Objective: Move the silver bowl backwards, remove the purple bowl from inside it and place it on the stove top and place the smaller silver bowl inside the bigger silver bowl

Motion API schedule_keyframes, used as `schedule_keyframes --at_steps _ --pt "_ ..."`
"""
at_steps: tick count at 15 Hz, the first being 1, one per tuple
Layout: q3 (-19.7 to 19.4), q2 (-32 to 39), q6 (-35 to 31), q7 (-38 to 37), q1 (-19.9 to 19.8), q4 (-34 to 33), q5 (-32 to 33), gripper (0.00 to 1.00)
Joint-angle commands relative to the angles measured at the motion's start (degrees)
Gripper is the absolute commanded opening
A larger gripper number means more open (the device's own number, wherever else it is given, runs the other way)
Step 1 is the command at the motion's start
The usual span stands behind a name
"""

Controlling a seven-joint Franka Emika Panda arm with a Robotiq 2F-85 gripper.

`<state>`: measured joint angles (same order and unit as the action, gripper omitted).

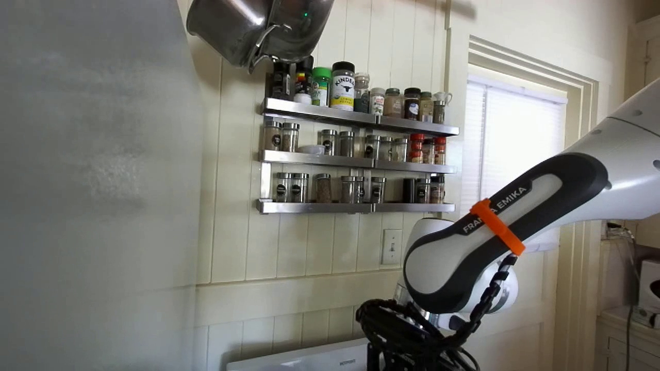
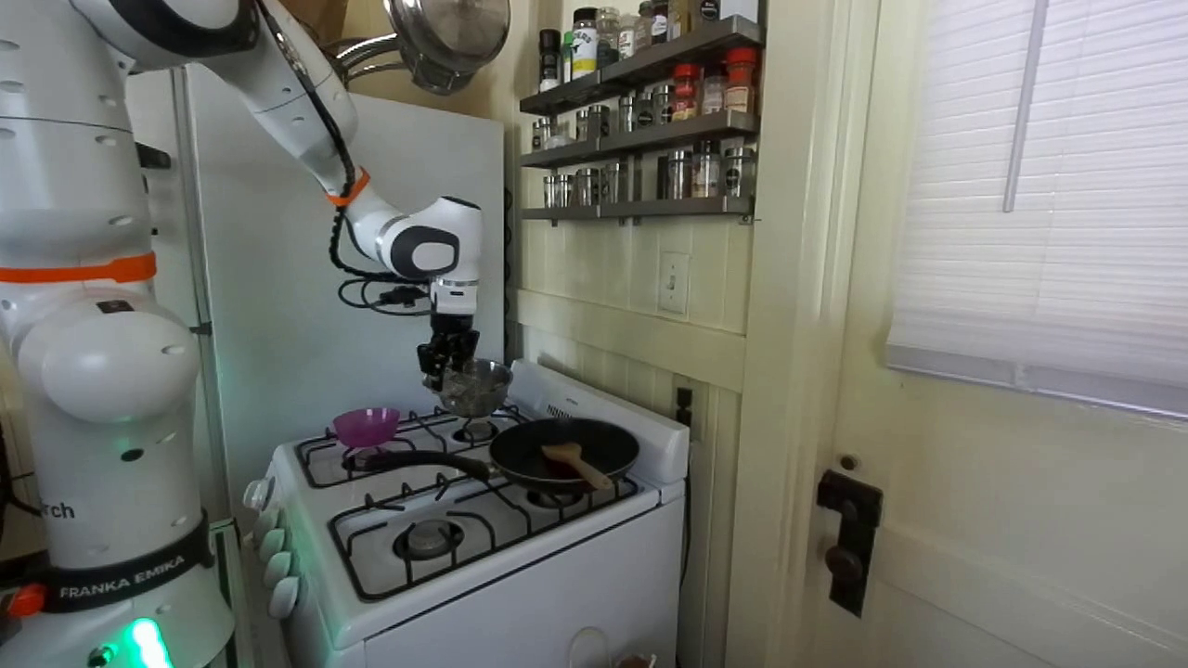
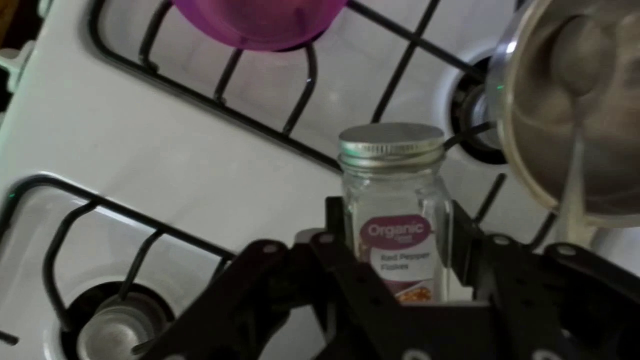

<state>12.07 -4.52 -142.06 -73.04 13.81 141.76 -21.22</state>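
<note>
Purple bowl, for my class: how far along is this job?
Looks done: purple bowl on the stove top, apart from the silver bowl. In hand: the tool grips a red pepper flakes jar, no bowl. Probably left: nesting the silver bowls; I can't make out a second one.

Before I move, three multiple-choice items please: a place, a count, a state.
1. Where is the purple bowl?
A: in the frying pan; B: on the stove; C: on the floor.
2. How many tiers has the spice rack?
A: three; B: five; C: one.
3. How is the gripper?
A: open; B: out of view; C: closed on a jar.

1 B, an exterior view shows it there; 2 A, three levels in both exterior views; 3 C, it clamps the jar in the wrist view.
</note>
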Motion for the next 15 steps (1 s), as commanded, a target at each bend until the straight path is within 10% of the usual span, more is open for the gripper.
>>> schedule_keyframes --at_steps 1,8,15 --pt "0.78 -1.04 -8.53 9.19 1.28 -0.02 -9.5 0.25" --pt "2.15 9.58 -6.66 23.11 1.84 -12.68 -17.36 0.25" --pt "1.88 21.32 -6.2 19.96 2.89 -23.02 -13.7 0.25"
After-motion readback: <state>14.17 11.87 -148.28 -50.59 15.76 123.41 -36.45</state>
